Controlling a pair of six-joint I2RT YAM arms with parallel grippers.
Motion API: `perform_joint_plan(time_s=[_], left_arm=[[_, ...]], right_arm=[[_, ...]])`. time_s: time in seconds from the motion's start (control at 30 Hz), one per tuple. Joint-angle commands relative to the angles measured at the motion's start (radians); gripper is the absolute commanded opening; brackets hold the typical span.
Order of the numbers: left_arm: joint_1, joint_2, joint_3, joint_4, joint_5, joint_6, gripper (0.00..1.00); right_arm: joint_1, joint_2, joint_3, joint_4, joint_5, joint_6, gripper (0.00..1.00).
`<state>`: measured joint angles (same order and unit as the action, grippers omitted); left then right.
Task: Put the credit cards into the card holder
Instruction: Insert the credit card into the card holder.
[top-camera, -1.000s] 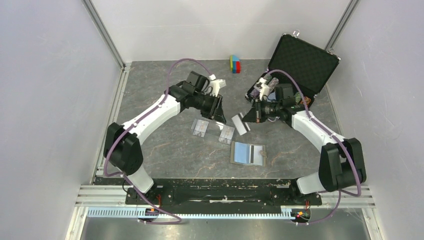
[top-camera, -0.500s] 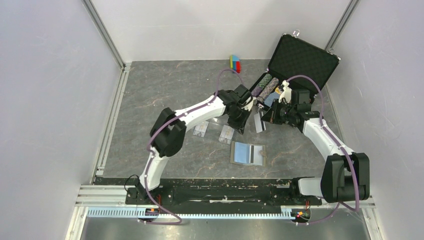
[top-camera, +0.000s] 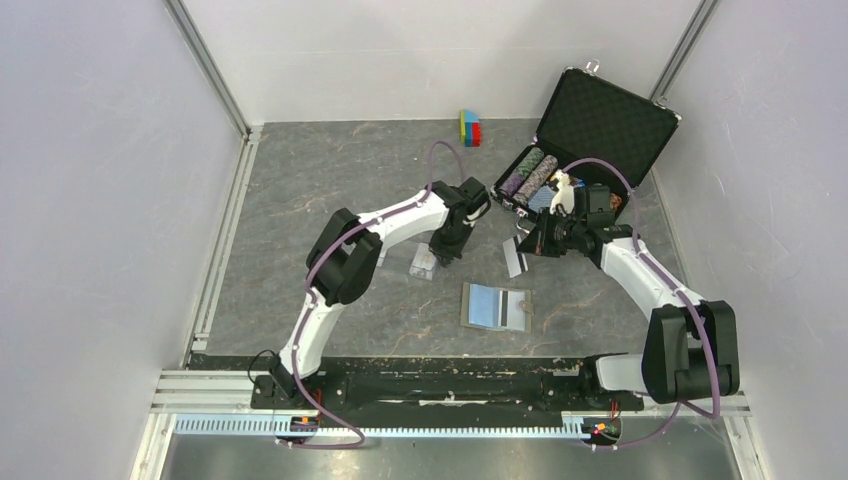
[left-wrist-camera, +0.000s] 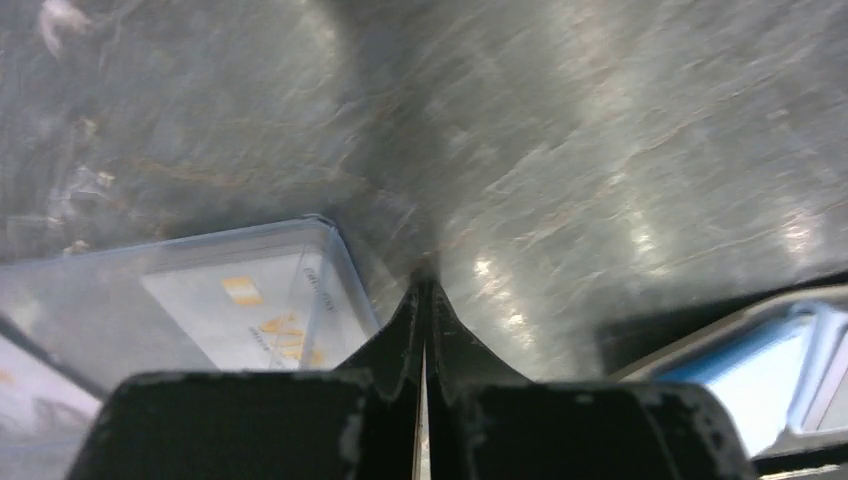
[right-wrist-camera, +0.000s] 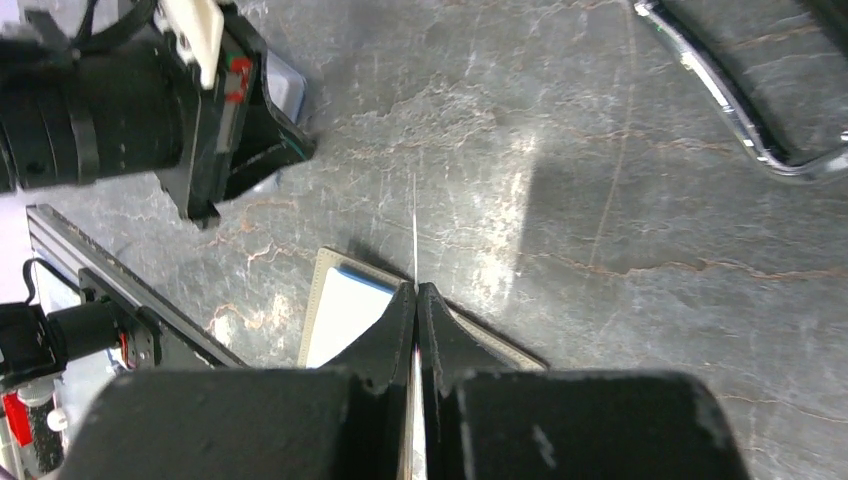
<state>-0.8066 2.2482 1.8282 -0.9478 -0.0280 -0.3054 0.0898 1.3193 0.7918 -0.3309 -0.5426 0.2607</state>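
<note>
The holder (top-camera: 497, 307) is lying open on the table (top-camera: 330, 190), near the front and middle. Its light blue lining is facing up, probably so a card can slide into a pocket. Just beyond it, the right gripper (top-camera: 530, 245) is carrying a pale card (top-camera: 513, 257), with the jaws clamped on it. In the right wrist view this card is showing only as a thin edge-on line above the holder, which looks meant for slotting it in edgewise.

To the left, the left gripper (top-camera: 438, 257) is reaching down beside a clear case (top-camera: 420, 263), with its jaws together. A second card (left-wrist-camera: 250, 305), with yellow marks, is showing through that case. A pale sliver is showing between the left jaws, but it is unclear whether they are pinching anything.

The holder's pockets are appearing too small to make out. A black briefcase (top-camera: 600, 125) is standing open at the far right, partly hidden behind the right arm.
</note>
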Motion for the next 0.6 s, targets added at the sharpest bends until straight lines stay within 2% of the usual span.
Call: perform_joint_plan(time_s=[0.0,0.17,0.27,0.4,0.47,0.57], left_arm=[[0.075,-0.076,-0.096,-0.017,-0.124,-0.014,0.02],[0.126,-0.144,-0.171,0.016,-0.088,0.003,0.02],[0.125,-0.162,-0.157,0.02,-0.005,0.017,0.05],[0.108,-0.194,-0.159,0.052,0.138,-0.006,0.16],[0.095,-0.216,-0.185,0.092,0.209,-0.028,0.25],[0.083,-0.267,-0.258,0.165,0.298,-0.083,0.3]], right_arm=[[0.046,0.023,0.007,0.008,-0.016,-0.012,0.0],[0.085,0.031,0.0,0.041,-0.032,0.019,0.0],[0.086,0.016,-0.023,0.074,-0.052,0.05,0.0],[0.087,-0.006,-0.054,0.088,-0.076,0.078,0.0],[0.086,-0.021,-0.081,0.094,-0.094,0.098,0.0],[0.081,-0.053,-0.121,0.094,-0.106,0.122,0.0]])
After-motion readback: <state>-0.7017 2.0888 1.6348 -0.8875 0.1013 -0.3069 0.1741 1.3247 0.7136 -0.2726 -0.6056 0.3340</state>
